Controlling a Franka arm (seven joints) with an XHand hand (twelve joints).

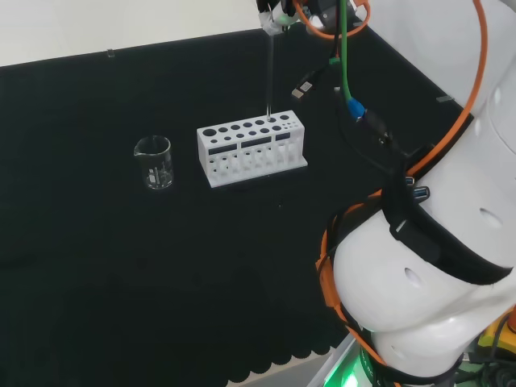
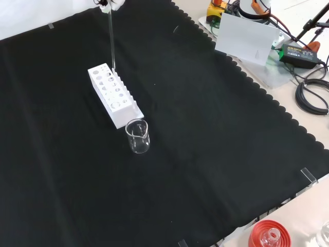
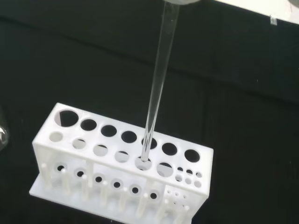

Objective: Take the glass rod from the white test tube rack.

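The white test tube rack (image 1: 251, 147) stands mid-bench, with two rows of round holes along its top (image 2: 114, 93). A clear glass rod (image 1: 269, 72) hangs upright over it, its upper end pinched in the hand (image 1: 272, 16) at the head view's top edge. In the front view the hand (image 2: 109, 4) shows at the top edge with the rod (image 2: 111, 41) below it. In the wrist view the rod (image 3: 158, 88) runs down to a hole in the nearer row of the rack (image 3: 117, 163), and its lower tip sits right at the mouth of that hole.
An empty glass beaker (image 1: 153, 163) stands left of the rack in the head view, and nearer the camera (image 2: 138, 136) in the front view. A red ribbed stand (image 2: 267, 235) sits at the cloth's near edge. A white box (image 2: 245, 40) and cables lie beyond the cloth.
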